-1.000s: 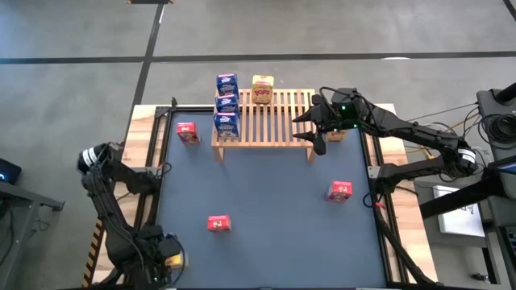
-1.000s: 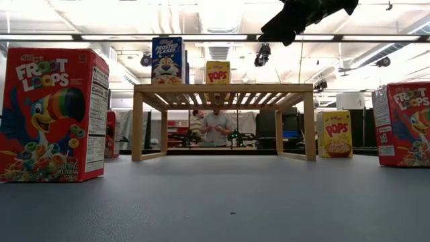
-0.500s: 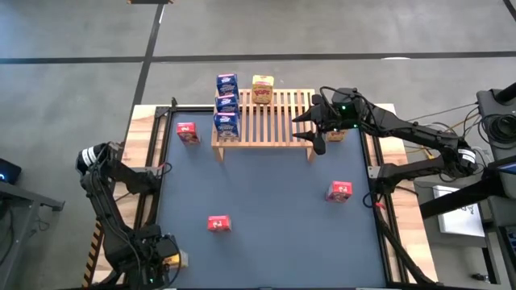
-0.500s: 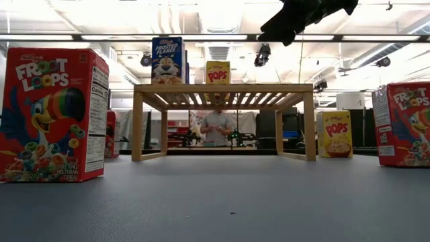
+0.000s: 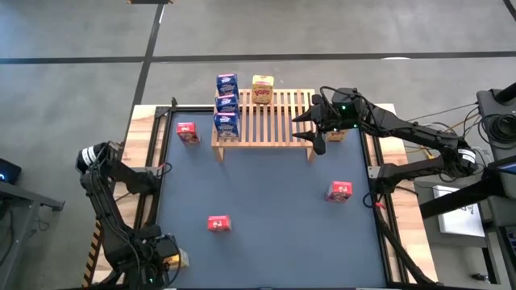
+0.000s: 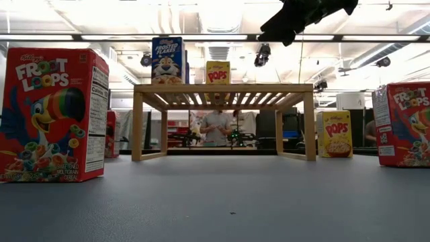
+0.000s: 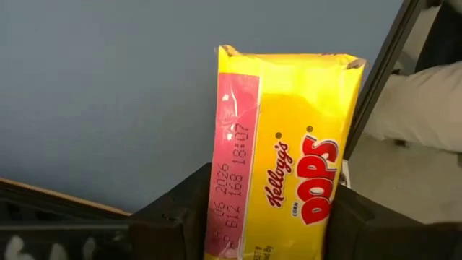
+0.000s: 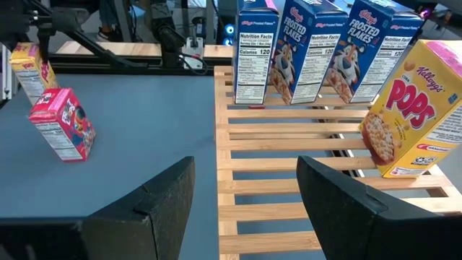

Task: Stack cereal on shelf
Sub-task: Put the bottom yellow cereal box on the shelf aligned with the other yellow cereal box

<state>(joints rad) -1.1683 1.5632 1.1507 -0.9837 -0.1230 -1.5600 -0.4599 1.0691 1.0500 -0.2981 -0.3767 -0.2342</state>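
Note:
The wooden slatted shelf (image 5: 262,119) stands at the far middle of the table. Three blue boxes (image 5: 226,105) stand in a row on its left end, and one yellow box (image 5: 263,89) stands beside them. Another yellow box (image 6: 334,134) stands on the table by the shelf's right legs. Three red boxes (image 5: 187,133), (image 5: 218,224), (image 5: 339,192) stand on the mat. My right gripper (image 8: 245,209) hovers open above the shelf's right end (image 5: 318,129). My left gripper (image 5: 165,259) is at the near left corner, shut on a third yellow box (image 7: 289,144). My left gripper pinches the yellow box between its two fingers (image 7: 180,217), one on each side of the box's lower part (image 7: 281,231). The box's sealed end (image 7: 289,58) sticks out past the fingertips. The box hides the contact faces.
The mat (image 5: 274,201) lies bare between the red boxes in front of the shelf. The shelf's slats (image 8: 289,144) are bare to the right of the yellow box. Wooden table edges and dark arm frames run along both sides. A person stands in the room behind the shelf (image 6: 216,128).

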